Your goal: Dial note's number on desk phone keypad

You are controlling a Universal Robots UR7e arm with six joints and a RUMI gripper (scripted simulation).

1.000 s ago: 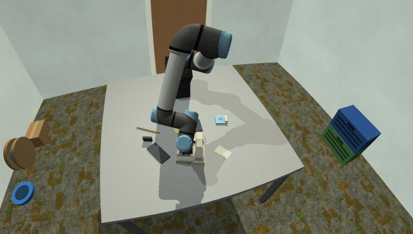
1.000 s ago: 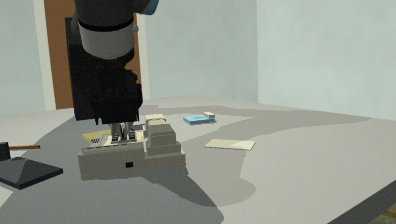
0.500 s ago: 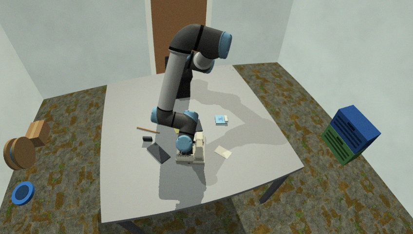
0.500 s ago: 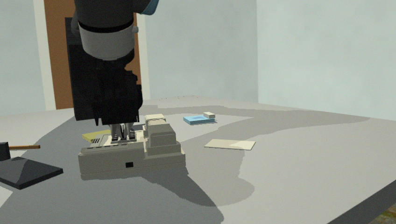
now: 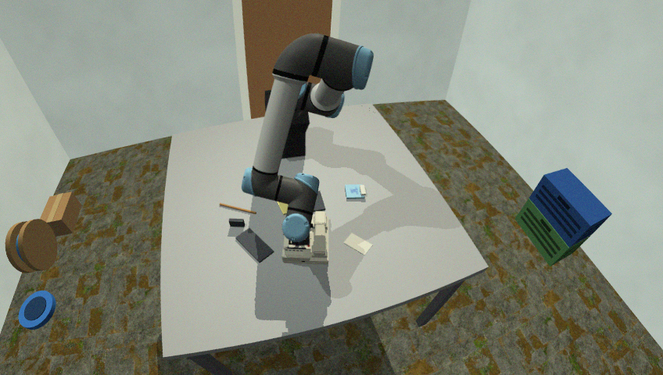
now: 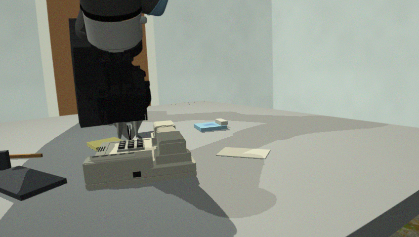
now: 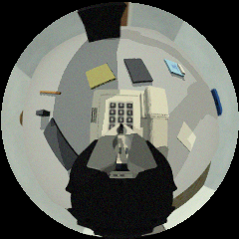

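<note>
Wrist view: closed, empty claw (image 7: 120,130) hides the keypad's (image 7: 121,113) nearest keys.

Arm (image 5: 272,134) folded over the desk phone (image 6: 138,163), wrist vertical, gripper (image 6: 128,132) closed empty, tips poised just above its keypad (image 6: 130,143)

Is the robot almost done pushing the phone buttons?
Can't tell how many digits are dialed. The handset sits in its cradle on the desk phone. The shut, empty gripper points down at the keypad, mid-dialing. The pictures show no finished number.
</note>
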